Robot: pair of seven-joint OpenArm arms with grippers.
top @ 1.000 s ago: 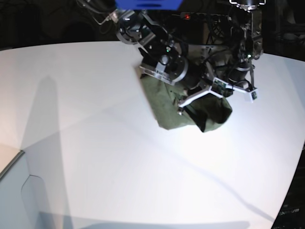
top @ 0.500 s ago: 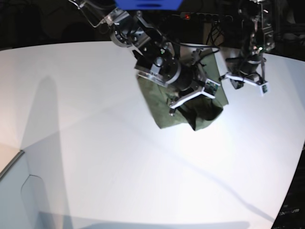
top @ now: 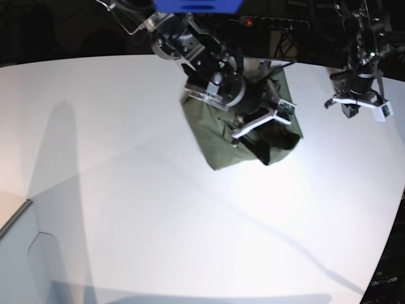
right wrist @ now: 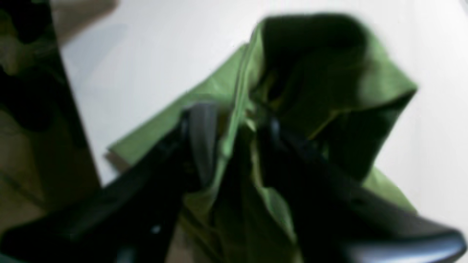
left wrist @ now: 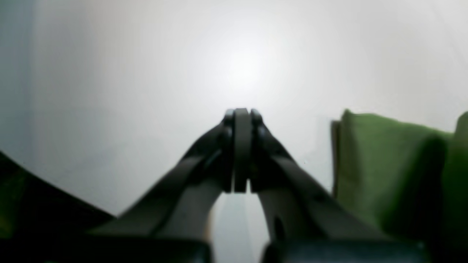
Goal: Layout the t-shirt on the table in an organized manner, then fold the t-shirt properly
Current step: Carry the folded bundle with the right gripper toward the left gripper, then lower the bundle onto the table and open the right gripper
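Observation:
The olive-green t-shirt [top: 218, 142] lies bunched and partly doubled over on the white table [top: 126, 202], near its far middle. My right gripper [top: 264, 134] hovers over the shirt's right part. In the right wrist view the right gripper [right wrist: 236, 117] has its jaws apart, and a raised fold of the t-shirt [right wrist: 329, 73] runs loosely between the fingers [right wrist: 199, 138]. My left gripper [top: 352, 111] hangs to the right of the shirt, clear of it. In the left wrist view the left gripper [left wrist: 241, 117] is shut with nothing in it, and the t-shirt [left wrist: 380, 164] lies off to its right.
The table's curved far edge [top: 95, 60] meets a dark background with cables and a power strip [top: 272, 23]. A grey ledge [top: 12, 221] sits at the lower left. White tabletop [left wrist: 109, 73] stretches in front of the shirt.
The right gripper's jaws have parted around the fold. The left arm has moved right and up, away from the shirt, still shut. The shirt's right side has settled lower.

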